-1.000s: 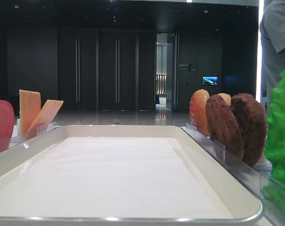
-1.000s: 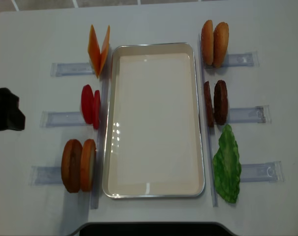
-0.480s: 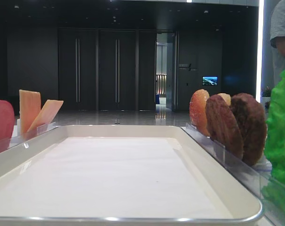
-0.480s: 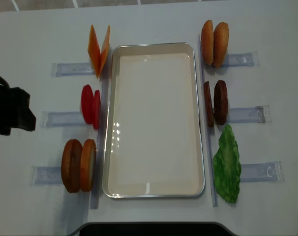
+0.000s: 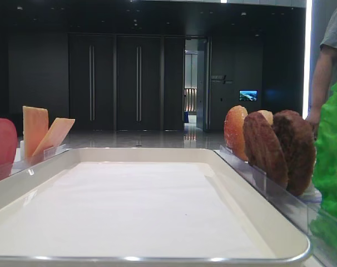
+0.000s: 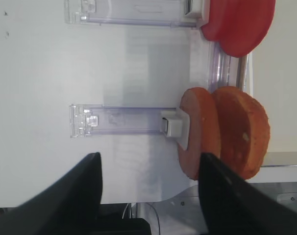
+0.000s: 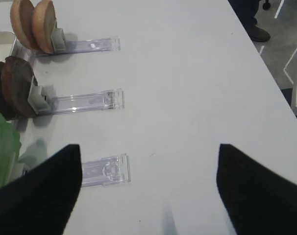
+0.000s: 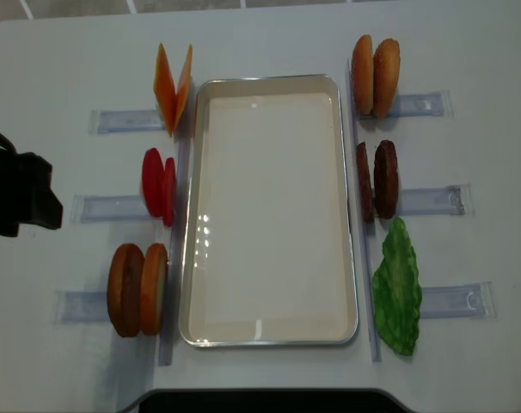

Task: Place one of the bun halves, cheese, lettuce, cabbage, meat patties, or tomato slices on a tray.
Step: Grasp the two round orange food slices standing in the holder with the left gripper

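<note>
The cream tray (image 8: pixel 269 79) lies mid-table holding only its paper liner. Left of it stand cheese (image 8: pixel 173 86), tomato slices (image 8: pixel 157 185) and two bun halves (image 8: pixel 137 288). To its right are more bun halves (image 8: pixel 375 76), meat patties (image 8: pixel 377 179) and lettuce (image 8: pixel 396 288). Cabbage is out of view. My left gripper (image 6: pixel 151 196) is open and holds nothing, hovering left of the near bun halves (image 6: pixel 222 132). My right gripper (image 7: pixel 148 191) is open over bare table, to the right of the patties (image 7: pixel 16 85) and the lettuce (image 7: pixel 1 147).
Each food stands in a clear plastic holder (image 8: pixel 432 200) pointing away from the tray. My left arm (image 8: pixel 15 194) shows at the table's left edge. A person (image 5: pixel 327 55) stands at the back right.
My left arm came in a little from the left edge, then stopped. The person at the back right shifted.
</note>
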